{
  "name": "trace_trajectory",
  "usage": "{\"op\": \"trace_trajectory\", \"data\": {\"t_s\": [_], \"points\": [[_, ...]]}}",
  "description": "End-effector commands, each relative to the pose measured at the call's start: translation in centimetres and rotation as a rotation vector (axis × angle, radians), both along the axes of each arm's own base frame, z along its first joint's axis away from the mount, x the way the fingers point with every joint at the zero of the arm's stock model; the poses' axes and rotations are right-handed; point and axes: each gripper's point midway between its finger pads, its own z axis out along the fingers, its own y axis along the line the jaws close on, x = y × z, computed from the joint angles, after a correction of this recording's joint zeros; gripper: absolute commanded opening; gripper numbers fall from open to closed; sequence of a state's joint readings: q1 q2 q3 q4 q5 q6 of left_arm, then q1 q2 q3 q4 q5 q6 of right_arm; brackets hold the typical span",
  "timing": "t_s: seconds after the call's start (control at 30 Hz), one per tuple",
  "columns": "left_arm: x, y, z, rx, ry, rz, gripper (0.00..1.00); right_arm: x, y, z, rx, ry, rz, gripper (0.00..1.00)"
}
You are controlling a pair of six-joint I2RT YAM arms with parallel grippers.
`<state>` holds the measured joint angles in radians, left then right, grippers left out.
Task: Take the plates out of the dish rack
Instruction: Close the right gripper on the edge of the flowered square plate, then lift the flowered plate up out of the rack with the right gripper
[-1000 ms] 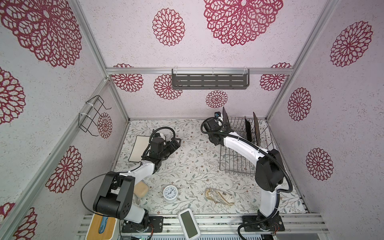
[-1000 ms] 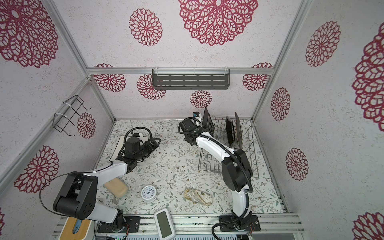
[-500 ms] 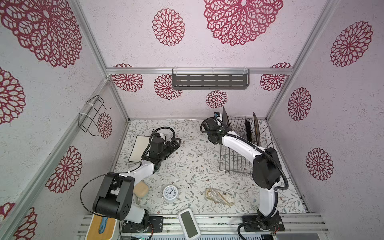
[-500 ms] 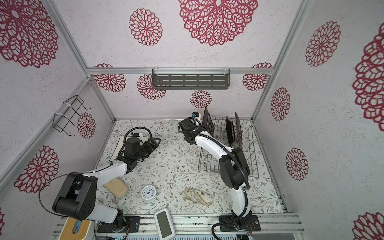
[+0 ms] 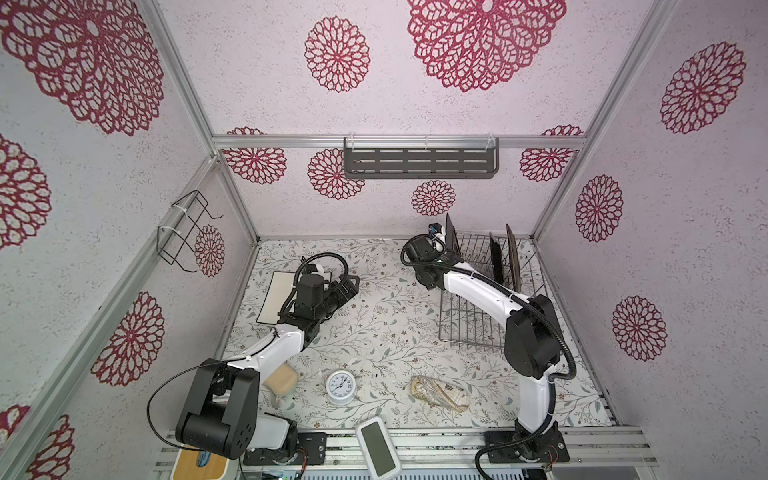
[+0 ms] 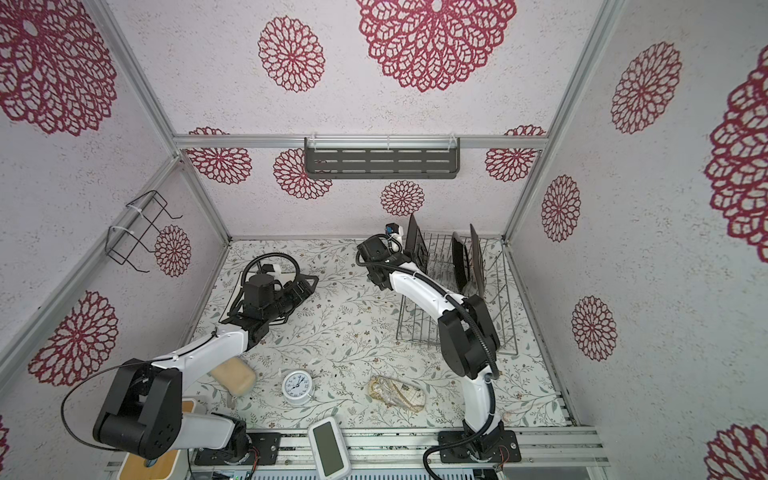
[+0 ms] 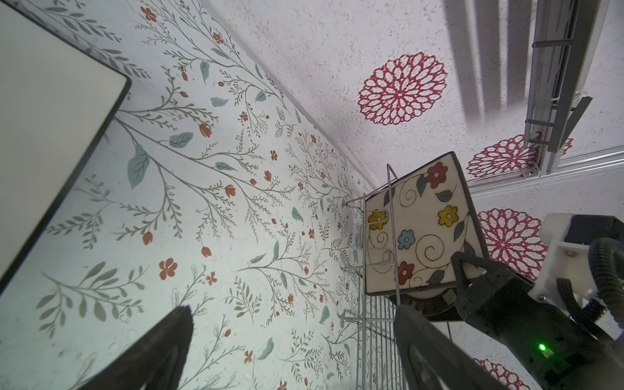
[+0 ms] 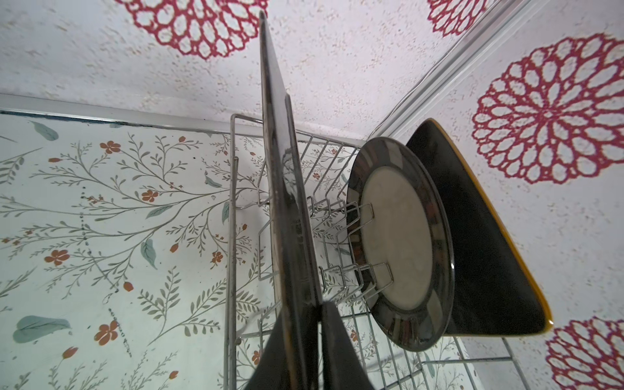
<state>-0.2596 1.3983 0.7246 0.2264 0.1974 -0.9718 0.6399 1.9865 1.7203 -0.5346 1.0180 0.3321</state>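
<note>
Seemingly the right tool (image 8: 309, 312) pinches the glossy flower-painted plate (image 7: 418, 229); left tool (image 7: 293, 309) gapes empty.

Dish rack (image 5: 467, 328): bare shiny metal wire. Flower-painted plate (image 7: 418, 229): smooth glazed cream face, with a glossy dark back that throws reflections in the right wrist view; round plate (image 8: 398, 243): glossy dark rim around a duller cream centre; dark plate (image 8: 479, 253): smooth satin sheen, yellow glazed edge. Worktop (image 5: 382, 316) cover looks smooth, matt and printed; walls (image 5: 415, 104) rough and grainy; slotted shelf (image 5: 419, 164) matt grey metal.
</note>
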Motion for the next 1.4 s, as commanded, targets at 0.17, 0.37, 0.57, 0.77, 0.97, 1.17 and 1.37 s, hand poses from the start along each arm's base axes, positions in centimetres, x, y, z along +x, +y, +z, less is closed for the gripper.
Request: {"op": "trace_trajectory", "data": {"t_s": [0.17, 0.37, 0.57, 0.77, 0.97, 1.17, 1.37], "points": [[-0.2, 0.7, 1.3, 0.030, -0.026, 0.014, 0.97, 0.1, -1.0, 0.2, -0.022, -0.031, -0.041, 0.11], [-0.2, 0.9, 1.3, 0.034, -0.025, 0.023, 0.97, 0.1, -1.1, 0.1, -0.029, -0.049, -0.060, 0.06], [-0.2, 1.0, 1.5, 0.035, -0.027, 0.027, 0.97, 0.2, -0.9, 0.0, -0.030, -0.073, -0.080, 0.00], [-0.3, 1.1, 1.9, 0.035, -0.033, 0.031, 0.97, -0.1, -1.2, 1.1, -0.021, -0.123, -0.099, 0.00], [-0.3, 1.0, 2.0, 0.032, -0.035, 0.026, 0.97, -0.2, -1.0, 2.4, -0.039, -0.145, -0.089, 0.00], [-0.3, 0.8, 2.6, 0.024, -0.048, 0.017, 0.97, -0.6, -1.6, 4.4, -0.045, -0.189, -0.105, 0.00], [-0.1, 0.7, 2.8, 0.026, -0.045, 0.012, 0.97, -1.2, -1.9, 6.5, -0.029, -0.260, -0.097, 0.00]]}}
